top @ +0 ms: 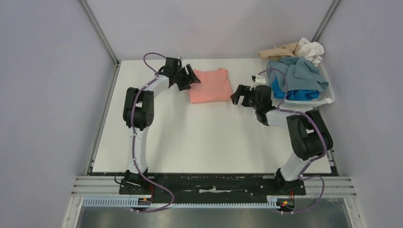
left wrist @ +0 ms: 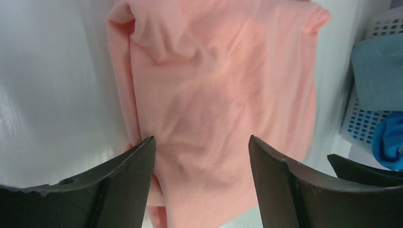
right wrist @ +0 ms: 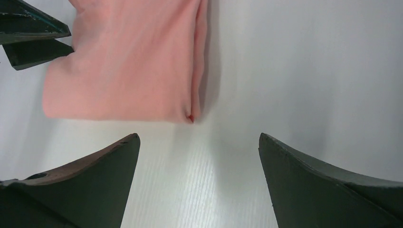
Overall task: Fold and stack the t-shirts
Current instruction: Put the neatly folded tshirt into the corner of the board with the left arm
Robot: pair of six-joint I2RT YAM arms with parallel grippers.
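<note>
Top external: folded salmon-pink t-shirt [top: 209, 85] lies flat near the table's [top: 204, 142] far edge. Left hand [top: 194, 79] at its left side — wide, empty. Right hand [top: 236, 97] just off its right side, wide, empty. Other t-shirts [top: 297, 76] heaped in white basket [top: 329, 99], far right corner.

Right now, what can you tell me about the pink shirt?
The pink t-shirt is soft, plain salmon cloth, folded into a neat rectangle with light wrinkles. It lies flat on the white table, toward the far side, left of the basket of other clothes. The left fingers hang open over its left edge; the right fingers stand open beside its right edge, not touching it.
</note>
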